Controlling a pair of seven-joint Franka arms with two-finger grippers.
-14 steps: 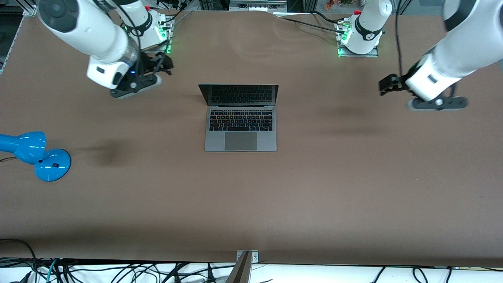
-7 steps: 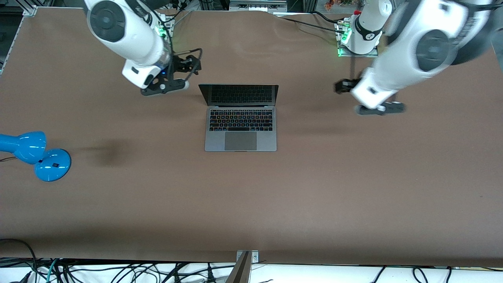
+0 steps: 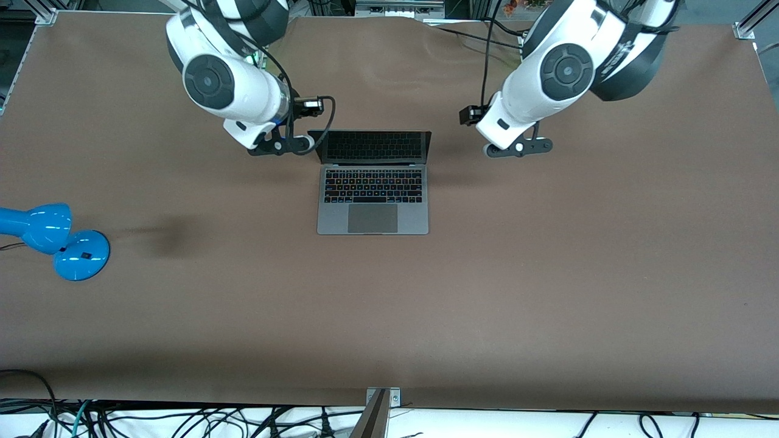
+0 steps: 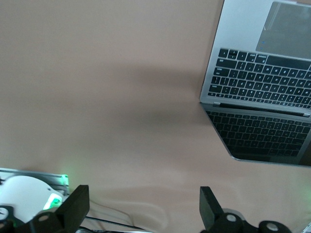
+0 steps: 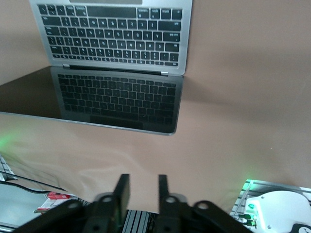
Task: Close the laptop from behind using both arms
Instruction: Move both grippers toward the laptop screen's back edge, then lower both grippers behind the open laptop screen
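Observation:
The laptop (image 3: 372, 201) lies open in the middle of the table, with its dark screen (image 3: 370, 146) upright and facing the front camera. It also shows in the left wrist view (image 4: 262, 87) and the right wrist view (image 5: 116, 43). My right gripper (image 3: 311, 106) hangs over the table just by the screen's corner at the right arm's end. Its fingers (image 5: 121, 191) stand a narrow gap apart and hold nothing. My left gripper (image 3: 467, 115) hangs over the table a short way off the screen's edge at the left arm's end. Its fingers (image 4: 77, 206) are wide apart and empty.
A blue desk lamp (image 3: 55, 240) lies at the right arm's end of the table. The arm bases show in the wrist views: the left arm's (image 4: 29, 199) and the right arm's (image 5: 277, 208), each with a green light. Cables run along the table's edge by the bases.
Both arms have swung in from the table's ends toward the laptop's screen. The laptop has not moved and its lid stands as before.

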